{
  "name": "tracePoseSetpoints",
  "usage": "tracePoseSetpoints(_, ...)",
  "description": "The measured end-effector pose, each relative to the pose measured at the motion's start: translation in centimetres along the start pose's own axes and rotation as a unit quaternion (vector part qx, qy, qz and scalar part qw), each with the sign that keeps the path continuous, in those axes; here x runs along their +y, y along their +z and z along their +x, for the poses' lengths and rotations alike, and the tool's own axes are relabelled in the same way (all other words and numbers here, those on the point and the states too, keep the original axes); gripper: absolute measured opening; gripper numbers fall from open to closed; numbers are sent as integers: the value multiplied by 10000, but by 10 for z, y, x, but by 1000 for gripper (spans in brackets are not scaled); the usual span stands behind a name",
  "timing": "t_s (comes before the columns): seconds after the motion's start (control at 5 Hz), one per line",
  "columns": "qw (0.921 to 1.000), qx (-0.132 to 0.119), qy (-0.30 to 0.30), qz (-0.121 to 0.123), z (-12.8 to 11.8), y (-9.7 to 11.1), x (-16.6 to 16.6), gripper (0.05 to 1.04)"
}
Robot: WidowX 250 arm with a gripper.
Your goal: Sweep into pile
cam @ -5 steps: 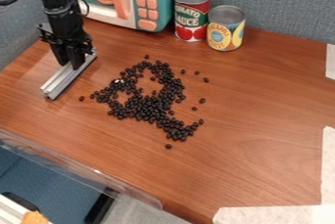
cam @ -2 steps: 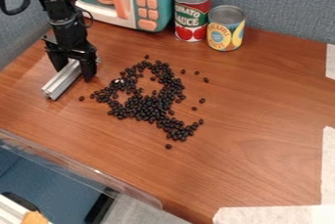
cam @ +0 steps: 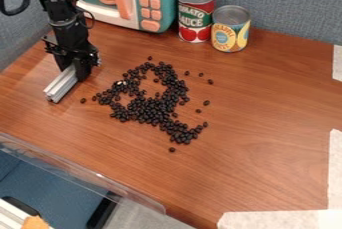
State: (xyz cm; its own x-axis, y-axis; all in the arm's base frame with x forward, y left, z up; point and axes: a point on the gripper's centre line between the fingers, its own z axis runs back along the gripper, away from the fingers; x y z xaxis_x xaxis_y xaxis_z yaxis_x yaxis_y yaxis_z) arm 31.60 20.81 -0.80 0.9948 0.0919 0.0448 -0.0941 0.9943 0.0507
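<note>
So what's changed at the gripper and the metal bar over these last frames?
The gripper came down the picture and a little right. Its fingers spread astride the metal bar, then drew in and now look closed on it. The bar's near end has shifted very slightly right. The dark beans, both cans and the toy microwave stayed as they were.

Cam above, angled down @ tbl (cam: 267, 108), fairly close.
</note>
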Motion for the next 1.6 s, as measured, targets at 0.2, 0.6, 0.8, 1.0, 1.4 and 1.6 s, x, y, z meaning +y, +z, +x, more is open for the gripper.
tracePoseSetpoints(0.2,10000,-19,56,15,-1,1,-1,394)
tracePoseSetpoints(0.6,9995,-145,257,70,-2,40,-20,394)
tracePoseSetpoints(0.8,9992,-379,87,81,5,67,-63,394)
tracePoseSetpoints(1.0,9978,-587,-310,-17,4,82,-112,394)
tracePoseSetpoints(1.4,9933,-606,-904,-388,-2,80,-210,394)
tracePoseSetpoints(1.6,9913,-480,-1115,-501,-7,61,-250,394)
